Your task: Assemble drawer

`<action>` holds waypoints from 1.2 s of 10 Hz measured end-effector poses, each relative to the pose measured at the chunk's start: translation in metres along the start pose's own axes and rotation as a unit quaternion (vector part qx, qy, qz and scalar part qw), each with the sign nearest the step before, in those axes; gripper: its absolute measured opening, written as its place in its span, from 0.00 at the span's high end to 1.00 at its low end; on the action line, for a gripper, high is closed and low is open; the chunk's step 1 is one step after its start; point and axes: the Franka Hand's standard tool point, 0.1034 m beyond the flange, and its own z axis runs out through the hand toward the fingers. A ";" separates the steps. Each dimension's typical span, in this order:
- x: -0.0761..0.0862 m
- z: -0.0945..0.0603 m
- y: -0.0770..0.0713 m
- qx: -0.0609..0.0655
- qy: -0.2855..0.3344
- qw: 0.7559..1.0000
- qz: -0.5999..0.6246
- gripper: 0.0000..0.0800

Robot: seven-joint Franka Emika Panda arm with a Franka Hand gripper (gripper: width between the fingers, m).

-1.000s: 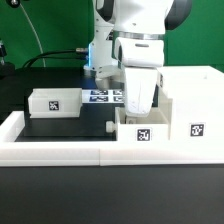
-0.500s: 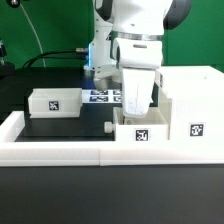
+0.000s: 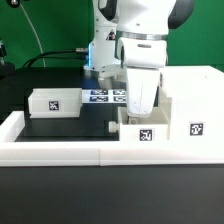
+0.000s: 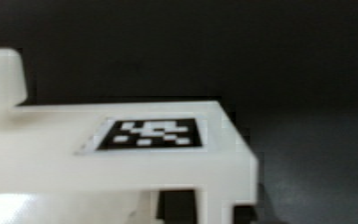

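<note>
A small white open-top box (image 3: 143, 133) with a square tag stands against the front border wall, just left of the tall white housing (image 3: 190, 100) in the exterior view. My gripper (image 3: 140, 110) reaches straight down into this box and is shut on its wall; the fingertips are hidden by the box. In the wrist view the box's tagged white face (image 4: 153, 134) takes up the lower left of the frame, with my gripper (image 4: 204, 208) at its edge. The second small tagged box (image 3: 55, 101) sits apart at the exterior view's left.
The marker board (image 3: 105, 96) lies flat behind the gripper. A long low white border wall (image 3: 60, 150) runs along the front and up the left side (image 3: 10, 125). A black mat (image 3: 70, 125) covers the table between them.
The gripper and the small box in it have shifted slightly toward the exterior view's right, closer to the housing. Nothing else has moved.
</note>
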 end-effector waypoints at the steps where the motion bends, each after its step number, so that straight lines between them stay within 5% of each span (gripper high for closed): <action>1: 0.000 0.000 0.000 0.000 0.000 1.000 -0.003 0.95; 8: 0.001 0.002 0.000 -0.006 -0.003 1.000 -0.017 0.95; 10: 0.002 -0.003 0.001 -0.010 -0.003 1.000 -0.008 0.86; 12: 0.004 -0.015 0.004 -0.009 -0.006 1.000 -0.001 0.42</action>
